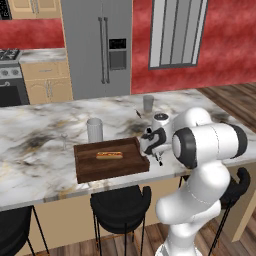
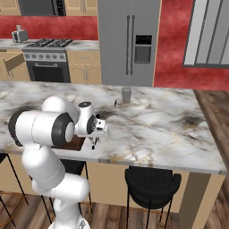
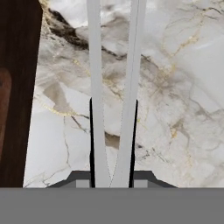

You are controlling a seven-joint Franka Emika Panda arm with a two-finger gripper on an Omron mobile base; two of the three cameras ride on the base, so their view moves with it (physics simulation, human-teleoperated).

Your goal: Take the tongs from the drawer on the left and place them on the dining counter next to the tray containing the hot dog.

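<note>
- My hand view showed what the base views could not: the tongs [image 3: 114, 87], two pale metal arms running straight away from me between my dark fingertips [image 3: 91, 144], with the dark wooden rim of the tray [image 3: 19, 87] along the left edge.
- From the left base view I saw the whole tray [image 1: 111, 161] with the hot dog [image 1: 109, 155] in its middle, and a grey cup [image 1: 94, 129] just behind it; the right base view hid most of the tray [image 2: 74, 144] behind my arm.
- The right base view alone showed the open drawer [image 2: 13, 62] far off at the left, beside the stove [image 2: 47, 58].
- My end effector [image 1: 159, 159] was pinching the tongs near their joined end, low over the desk, just beside the tray's right side.
- In the right base view my end effector [image 2: 94, 144] hung near the front edge of the desk [image 2: 152, 125].
- The desk [image 1: 45, 135] was white-grey marble with brown veining; a second cup [image 1: 148, 103] stood farther back.
- Black stools [image 1: 120, 205] stood below the front edge; a steel refrigerator [image 1: 97, 45] and red walls lay beyond.
</note>
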